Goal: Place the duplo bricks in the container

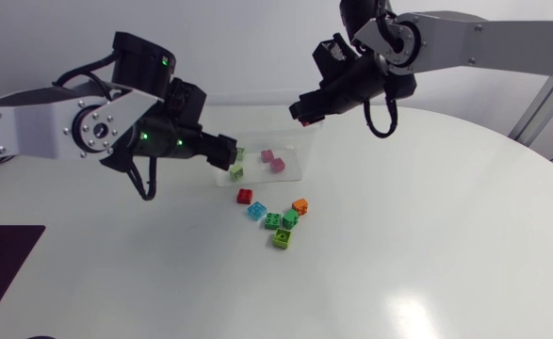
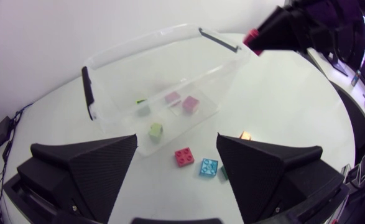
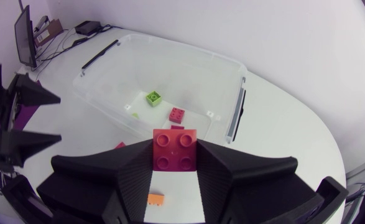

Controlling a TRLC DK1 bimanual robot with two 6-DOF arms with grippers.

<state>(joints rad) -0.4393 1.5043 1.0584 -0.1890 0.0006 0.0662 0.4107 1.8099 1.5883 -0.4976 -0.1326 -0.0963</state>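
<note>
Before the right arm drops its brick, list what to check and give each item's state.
1. Both fingers of the right gripper clamp the red brick: ok.
2. Brick above the opening of the container: not yet; the gripper sits by its corner.
3. Lid off: ok.
4. The left gripper is open and empty: ok.
5. Grippers apart from each other: ok.
6. All bricks inside: not ok; six loose bricks lie on the table.
</note>
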